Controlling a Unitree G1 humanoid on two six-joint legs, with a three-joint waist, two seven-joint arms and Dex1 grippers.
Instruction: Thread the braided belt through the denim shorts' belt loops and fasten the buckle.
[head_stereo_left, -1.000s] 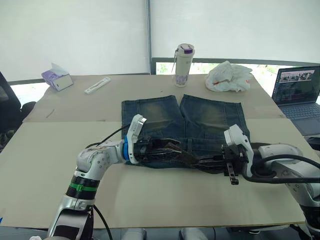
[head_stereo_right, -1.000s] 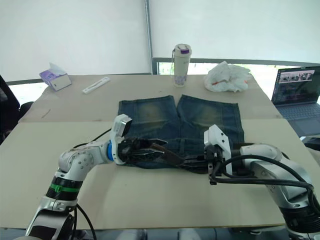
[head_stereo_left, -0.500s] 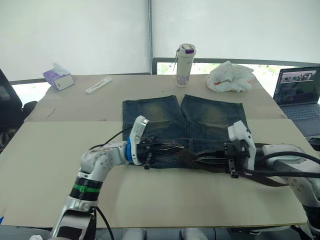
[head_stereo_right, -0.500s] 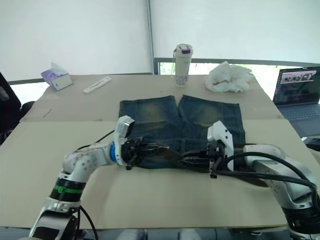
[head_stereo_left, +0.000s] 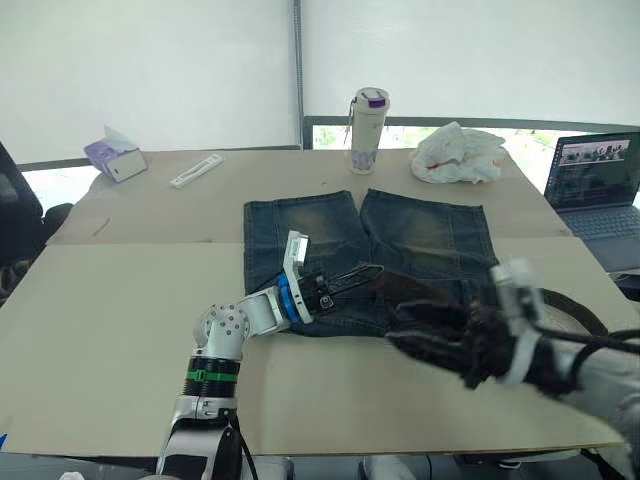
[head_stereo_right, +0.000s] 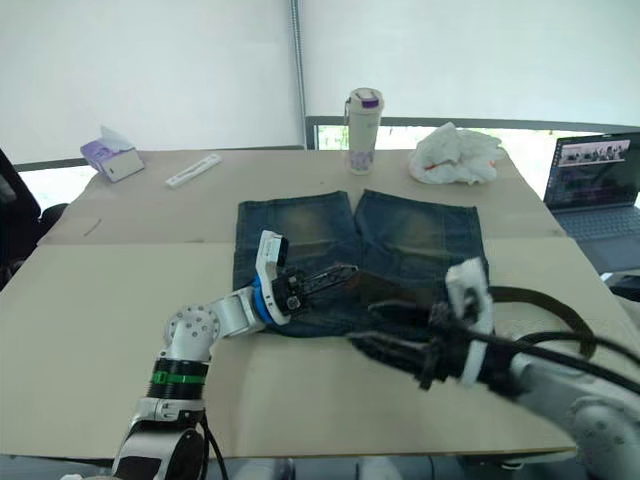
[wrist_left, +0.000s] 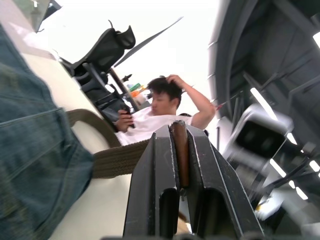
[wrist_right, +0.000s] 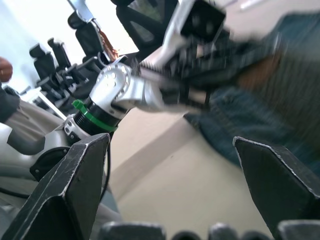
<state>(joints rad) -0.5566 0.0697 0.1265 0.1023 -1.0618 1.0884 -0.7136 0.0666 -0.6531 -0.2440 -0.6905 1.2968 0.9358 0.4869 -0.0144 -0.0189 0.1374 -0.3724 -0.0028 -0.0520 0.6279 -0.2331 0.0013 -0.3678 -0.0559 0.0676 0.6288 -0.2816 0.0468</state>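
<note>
Belt (head_stereo_left: 560, 305): brown strap, one end pinched in left gripper (head_stereo_left: 350, 277) above the shorts' waistband, the rest crossing the waistband toward the robot's right and looping off past the shorts' right edge onto bare table. Buckle: cannot tell where it is.

Shorts (head_stereo_left: 400, 235): flat at table centre, waistband edge toward the robot, legs pointing away. Belt loops not distinguishable.

Left gripper: fingers (wrist_left: 165, 165) clenched on the strap end, raised well above the waistband, approx. mid-shorts. In left wrist view the strap runs between the two fingers and away over the denim.

Right gripper (head_stereo_left: 420, 340): at the near-right corner of the shorts, fingers (wrist_right: 75, 185) spread wide apart, nothing between them.

Open room: table (head_stereo_left: 100, 330) bare on the left of the shorts and along the near edge in front of the waistband. Far edge carries items, well apart from the shorts: tissue box (head_stereo_left: 114, 156) at far left w/ tissue sticking out the top, white strip (head_stereo_left: 195, 171) beside it, bottle (head_stereo_left: 367, 116) lid on, white bag (head_stereo_left: 458, 152). Laptop (head_stereo_left: 596, 185) open at far right, off the table's right edge.

A person sits in the background of left wrist view.
</note>
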